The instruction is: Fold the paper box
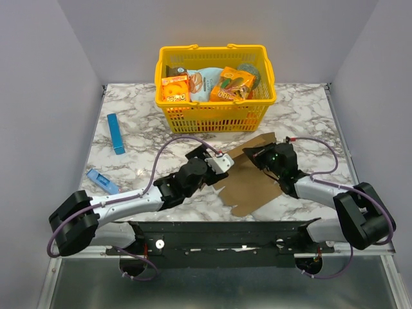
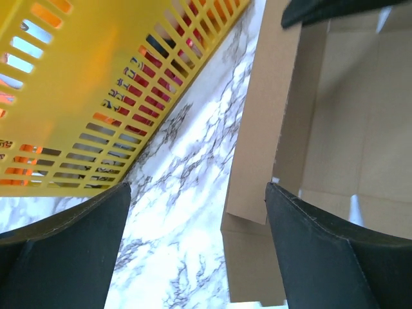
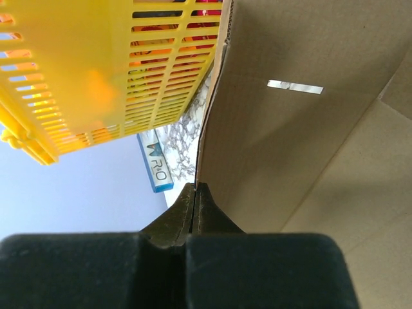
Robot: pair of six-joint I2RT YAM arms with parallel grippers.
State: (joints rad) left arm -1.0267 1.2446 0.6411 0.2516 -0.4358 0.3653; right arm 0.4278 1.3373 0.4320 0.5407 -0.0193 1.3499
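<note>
The paper box [image 1: 248, 183] is a flat brown cardboard sheet with flaps, lying on the marble table in front of the yellow basket. My right gripper [image 1: 265, 156] is shut on the sheet's far right edge and lifts that side; in the right wrist view the fingertips [image 3: 196, 191] pinch the cardboard edge [image 3: 290, 129]. My left gripper [image 1: 222, 161] is open at the sheet's left edge. In the left wrist view its fingers [image 2: 309, 244] stand wide apart, with a raised flap [image 2: 264, 141] and bare marble between them.
A yellow basket [image 1: 215, 116] holding orange snack boxes [image 1: 175, 89] stands behind the sheet, also in the left wrist view [image 2: 77, 96]. A slim blue box [image 1: 116, 133] lies at the left, a smaller blue item [image 1: 102, 181] nearer. Grey walls enclose the table.
</note>
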